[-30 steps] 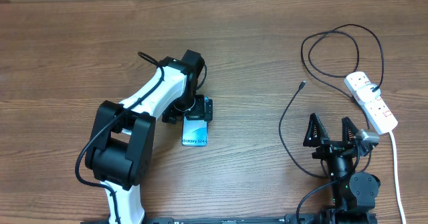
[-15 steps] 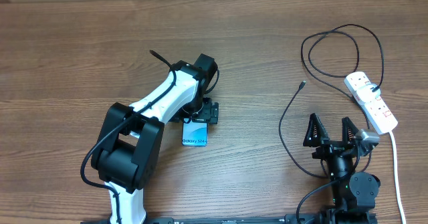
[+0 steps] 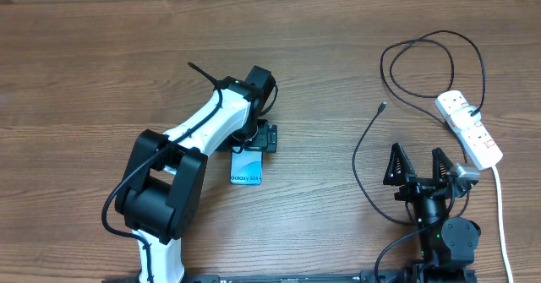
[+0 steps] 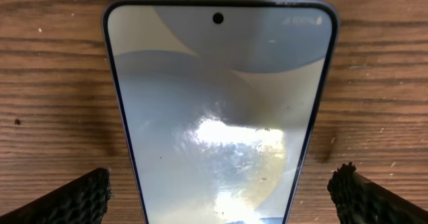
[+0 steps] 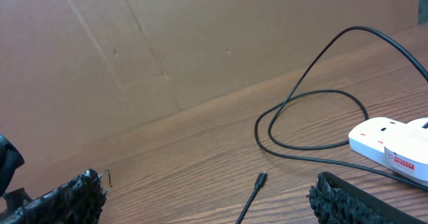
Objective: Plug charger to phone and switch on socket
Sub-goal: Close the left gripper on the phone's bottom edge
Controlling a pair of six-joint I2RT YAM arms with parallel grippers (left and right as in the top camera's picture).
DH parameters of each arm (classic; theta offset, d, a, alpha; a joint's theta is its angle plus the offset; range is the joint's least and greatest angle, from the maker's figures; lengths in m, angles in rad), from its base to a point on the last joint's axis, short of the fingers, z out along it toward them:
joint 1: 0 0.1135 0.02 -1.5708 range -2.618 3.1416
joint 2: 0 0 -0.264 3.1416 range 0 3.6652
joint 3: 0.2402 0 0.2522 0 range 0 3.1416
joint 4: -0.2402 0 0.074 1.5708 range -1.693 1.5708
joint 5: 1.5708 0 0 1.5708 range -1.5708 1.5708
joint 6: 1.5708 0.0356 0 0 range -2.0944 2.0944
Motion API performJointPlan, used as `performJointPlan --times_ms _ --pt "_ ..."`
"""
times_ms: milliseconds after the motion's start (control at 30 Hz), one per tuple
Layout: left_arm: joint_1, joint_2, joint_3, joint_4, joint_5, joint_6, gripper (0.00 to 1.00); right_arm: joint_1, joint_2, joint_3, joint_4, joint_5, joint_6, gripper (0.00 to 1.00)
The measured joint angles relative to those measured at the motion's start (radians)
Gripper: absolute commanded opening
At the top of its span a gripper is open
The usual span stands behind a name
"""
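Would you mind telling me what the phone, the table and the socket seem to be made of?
The phone: glossy glass front, going by its bright reflection. The table: wood or wood-look laminate, with visible grain. The socket: probably smooth white plastic, with a moulded rounded body.

Evenly bright, lit from above; soft shadows on table (image 3: pixel 84 55); white glare patch on phone (image 4: pixel 227 83) screen; overhead sharp.
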State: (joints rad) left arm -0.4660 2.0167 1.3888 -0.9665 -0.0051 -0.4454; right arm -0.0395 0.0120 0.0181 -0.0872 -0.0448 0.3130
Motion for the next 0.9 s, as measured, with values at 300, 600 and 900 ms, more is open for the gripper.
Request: performJointPlan --times_ms 300,600,900 --pt "0.0 0.0 -0.001 0.005 0.0 -0.003 1.0 0.0 0.0 0.0 0.0 0.0 0.0 1.0" --pt "0.001 -0.003 -0.058 0.085 0.001 -0.009 1.0 0.0 0.0 0.0 0.0 0.0 0.0 1.0" --pt "0.001 -0.012 -0.074 0.098 0.002 -0.013 1.0 0.0 0.0 0.0 0.0 0.0 0.0 1.0"
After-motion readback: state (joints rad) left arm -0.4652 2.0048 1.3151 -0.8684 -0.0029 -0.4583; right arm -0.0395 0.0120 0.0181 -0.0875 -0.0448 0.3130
